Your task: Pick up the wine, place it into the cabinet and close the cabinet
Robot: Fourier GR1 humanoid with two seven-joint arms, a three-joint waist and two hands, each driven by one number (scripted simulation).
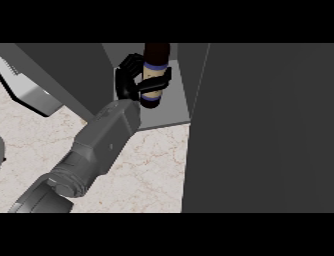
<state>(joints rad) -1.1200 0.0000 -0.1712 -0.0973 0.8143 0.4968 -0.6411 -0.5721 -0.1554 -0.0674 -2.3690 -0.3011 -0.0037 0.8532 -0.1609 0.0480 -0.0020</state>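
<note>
Cabinet (166,117) interior: left hand (129,77) around wine (154,75)

A single grey forearm (100,145) rises from the lower left edge of the head view and angles up toward centre. At its end a black hand (131,76) has fingers and thumb curled round a dark wine bottle with a cream label and blue bands (154,75), held upright.

We list: counter (151,170), pale marble-look stone with fine veins, smooth. Cabinet (273,125), dark grey panels, matt. Wine (155,75), dark body, cream paper-like label with blue bands. Left hand (129,80), black, slightly glossy plastic look; its forearm (103,142), grey, smooth.
</note>
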